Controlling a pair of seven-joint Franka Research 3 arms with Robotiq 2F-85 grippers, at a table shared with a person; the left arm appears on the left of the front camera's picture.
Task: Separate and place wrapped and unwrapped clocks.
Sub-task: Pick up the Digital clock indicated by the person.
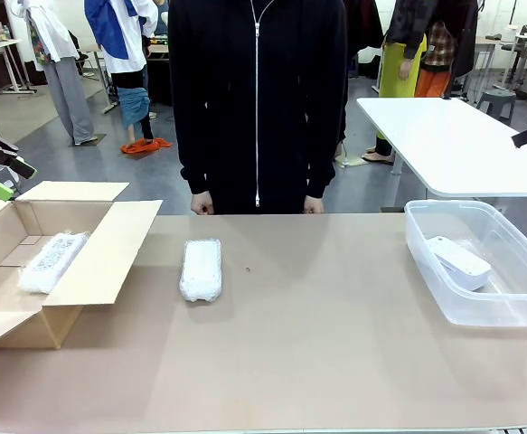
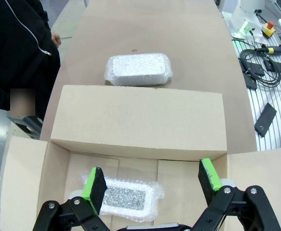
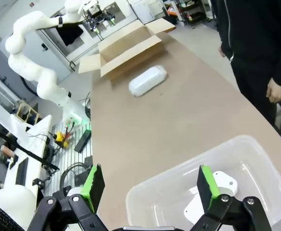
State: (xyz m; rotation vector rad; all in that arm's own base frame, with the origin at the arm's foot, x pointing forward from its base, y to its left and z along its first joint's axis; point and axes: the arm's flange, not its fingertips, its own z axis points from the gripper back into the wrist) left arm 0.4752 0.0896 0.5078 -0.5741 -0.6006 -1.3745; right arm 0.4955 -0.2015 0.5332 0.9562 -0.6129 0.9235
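Sorting appears two-thirds done. At the left of the front view, one wrapped clock (image 1: pixel 53 260) lies flat on the floor of the open cardboard box (image 1: pixel 109 249). At the right, the unwrapped clock (image 1: pixel 459 262) lies inside the clear plastic bin (image 1: pixel 507 312). This suggests the box is for wrapped items and the bin for bare ones. A second wrapped clock (image 1: pixel 201 269) lies on the bench (image 1: pixel 335 344) left of centre, just beside the box's folded-out flap and touching neither container; it is judged the outstanding item. The left tool (image 2: pixel 151 183) hangs over the box interior with its jaws spread wide and nothing between them. The right tool (image 3: pixel 150 185) hangs over the bin's near rim, likewise spread and empty. Both wrapped clocks are oblong bundles of whitish, translucent bubble wrap, dimpled and likely compliant under pressure. The bare clock is smooth, hard white plastic with rounded corners. The box is matt tan corrugated card; the bin is thin-walled and see-through. A person (image 1: pixel 257 99) in a black zipped jacket stands at the far edge, hands off the items.
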